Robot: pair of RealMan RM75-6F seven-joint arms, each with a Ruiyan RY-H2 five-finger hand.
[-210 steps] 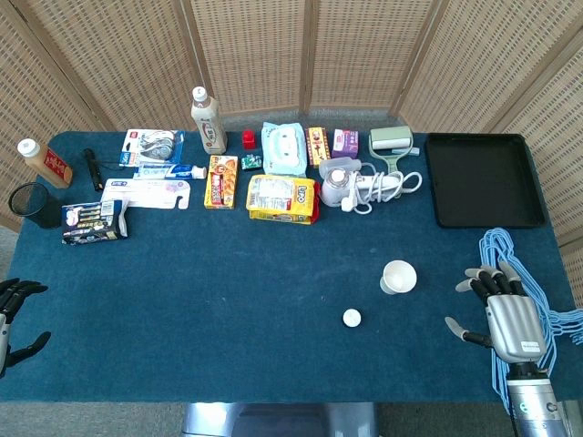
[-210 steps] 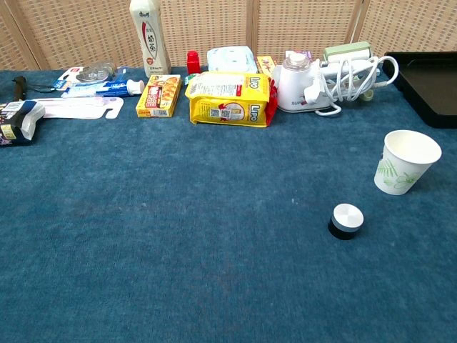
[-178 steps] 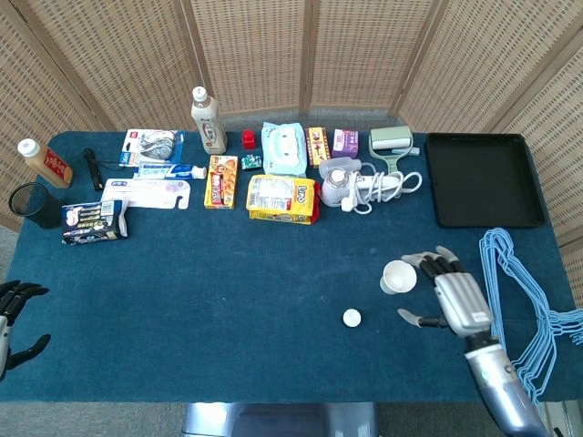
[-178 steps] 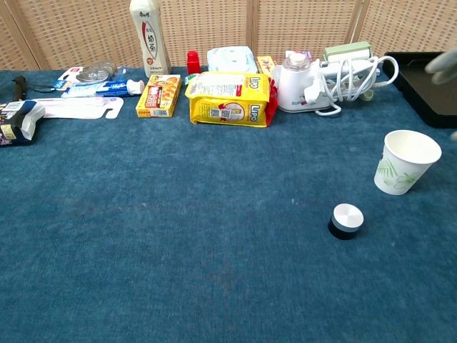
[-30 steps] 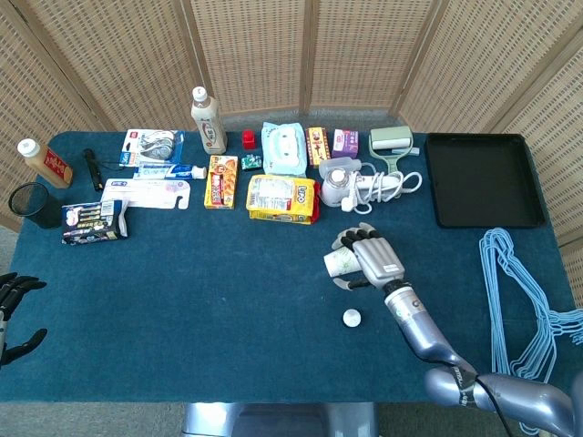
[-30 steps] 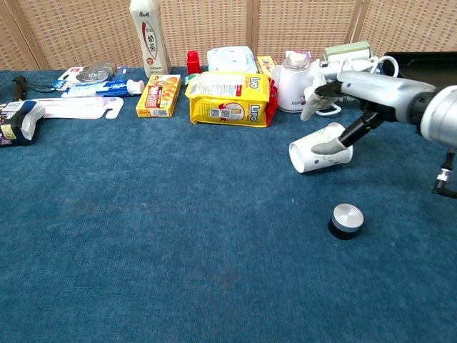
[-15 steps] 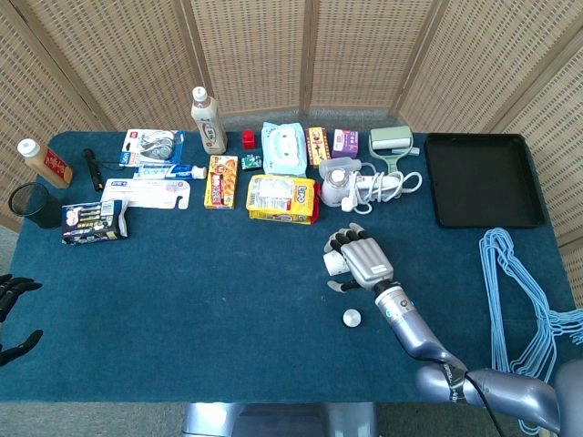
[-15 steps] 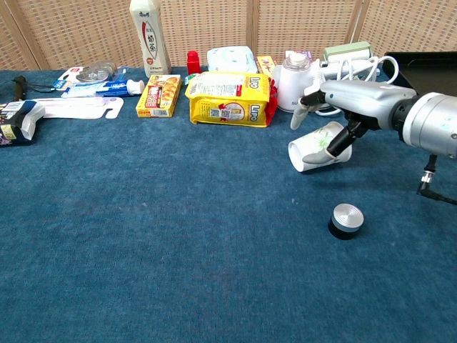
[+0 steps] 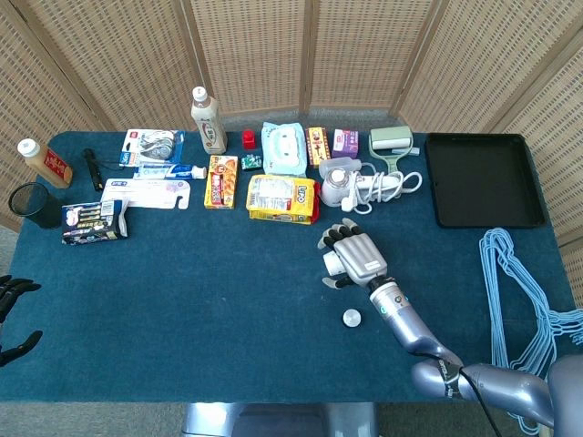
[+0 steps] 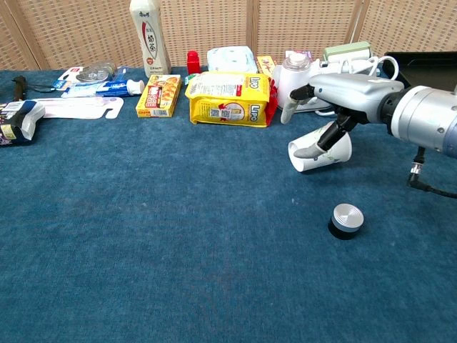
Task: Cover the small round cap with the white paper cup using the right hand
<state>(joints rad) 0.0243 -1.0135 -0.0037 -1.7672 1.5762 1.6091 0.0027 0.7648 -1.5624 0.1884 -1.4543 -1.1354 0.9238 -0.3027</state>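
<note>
A blue cloth table (image 9: 182, 300) fills both views, with a row of groceries and toiletries along its upper edge. Right of centre in the chest view, the robot's right hand (image 10: 335, 107) is around a white paper cup (image 10: 321, 152) lying on the cloth. The cup is tipped on its side, its base facing lower left. Fingers curl around the cup's body, and one grey fingertip (image 10: 308, 152) is near the base.

The small round cap (image 10: 346, 220), black with a silver top, sits uncovered on the cloth just below the cup and a little to the right, clear of it. In the head view the hand hides most of the cup, and the cap (image 9: 352, 318) shows as a pale disc below it.

The left hand (image 9: 14, 319) hovers at the far left edge, fingers spread, holding nothing.

As a judgement, the cup is not yet picked up. Lifting it, turning it mouth-down, lining it up over the cap, lowering and letting go all remain.
</note>
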